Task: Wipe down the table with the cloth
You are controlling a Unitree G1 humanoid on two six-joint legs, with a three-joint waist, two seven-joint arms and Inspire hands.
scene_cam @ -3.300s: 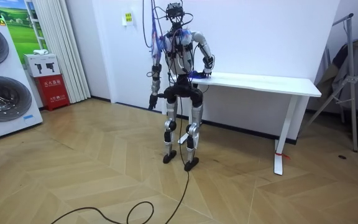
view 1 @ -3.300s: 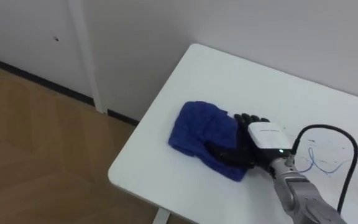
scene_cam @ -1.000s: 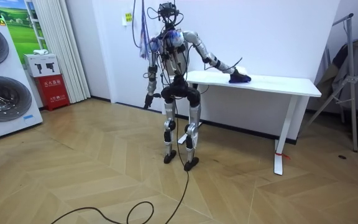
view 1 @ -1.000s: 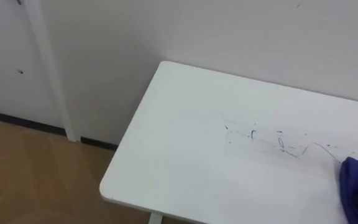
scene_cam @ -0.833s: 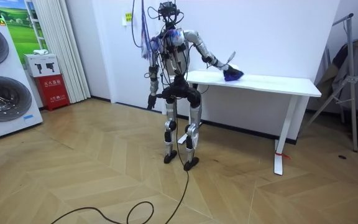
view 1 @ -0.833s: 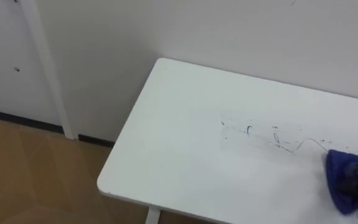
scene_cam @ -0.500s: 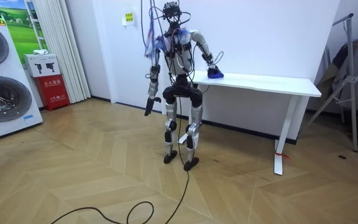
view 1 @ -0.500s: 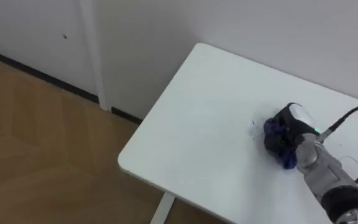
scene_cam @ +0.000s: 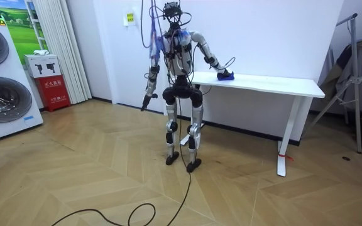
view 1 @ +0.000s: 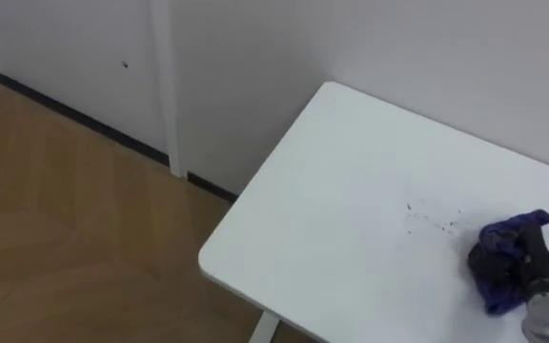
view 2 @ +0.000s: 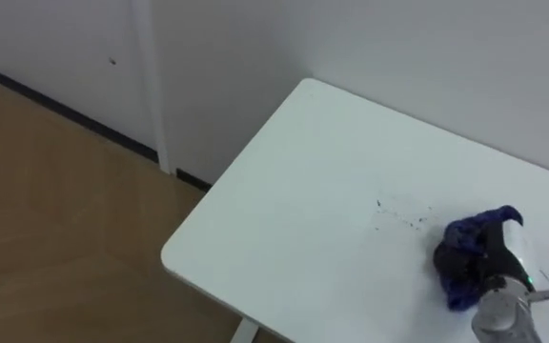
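Cloth [view 1: 503, 234] farther right along table [view 1: 351, 219]

Washing machines [scene_cam: 2, 94] at the room view's left, red cabinet [scene_cam: 54, 91] beside them, white curtain [scene_cam: 58, 50], wood floor [scene_cam: 93, 182], metal stand [scene_cam: 352, 78]

table [view 1: 341, 200]: one, white;
cloth [view 1: 499, 250]: one, blue;
washing machines [scene_cam: 2, 100]: two, one above the other;
red box [scene_cam: 54, 93]: one;
white box [scene_cam: 42, 65]: one
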